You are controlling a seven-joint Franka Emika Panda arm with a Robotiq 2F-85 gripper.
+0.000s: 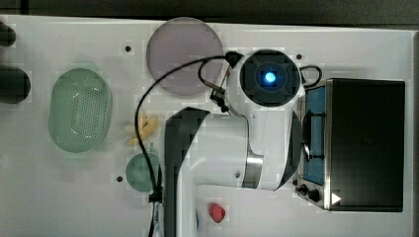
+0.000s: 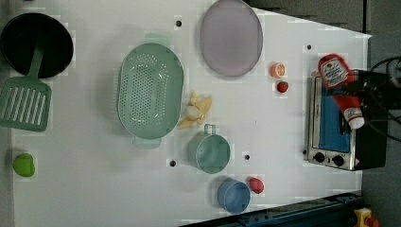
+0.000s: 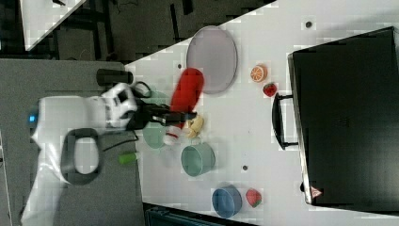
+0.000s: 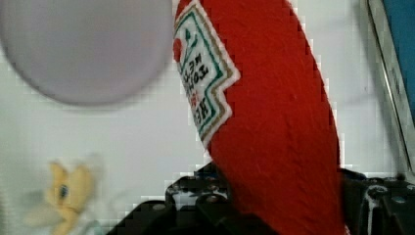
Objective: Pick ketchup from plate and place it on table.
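My tool (image 3: 181, 115) pinches the ketchup (image 3: 186, 96), lifted off the plate (image 3: 211, 52). The white worktop (image 2: 94, 189) is cluttered, with the colander (image 2: 150, 90) at the plate's 8 o'clock in the left view.

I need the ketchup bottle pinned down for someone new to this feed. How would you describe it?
Start at the white table and find the pale lilac plate; the plate is bare. The ketchup is held in the gripper above the table. Unlike the small strawberry, it is long, red, with a white label and narrow cap end.

Grey floor (image 3: 70, 197) – second white tabletop (image 3: 44, 19) beyond.
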